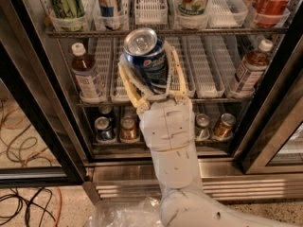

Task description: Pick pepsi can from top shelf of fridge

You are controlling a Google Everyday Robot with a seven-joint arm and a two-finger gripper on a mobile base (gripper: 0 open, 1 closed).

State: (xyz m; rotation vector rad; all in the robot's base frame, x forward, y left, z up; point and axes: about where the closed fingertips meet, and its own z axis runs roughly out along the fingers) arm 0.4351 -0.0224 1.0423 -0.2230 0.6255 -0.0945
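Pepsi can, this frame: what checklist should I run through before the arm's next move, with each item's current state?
1. Hand shut on the pepsi can, one finger on each side: ok.
2. Can out of the top shelf, held in front of the rack below: ok.
3. Can upright in the grip: cannot tell from this single view.
4. Left bottle and right bottle standing, apart from the hand: ok.
5. Arm apart from the fridge door frames: ok.
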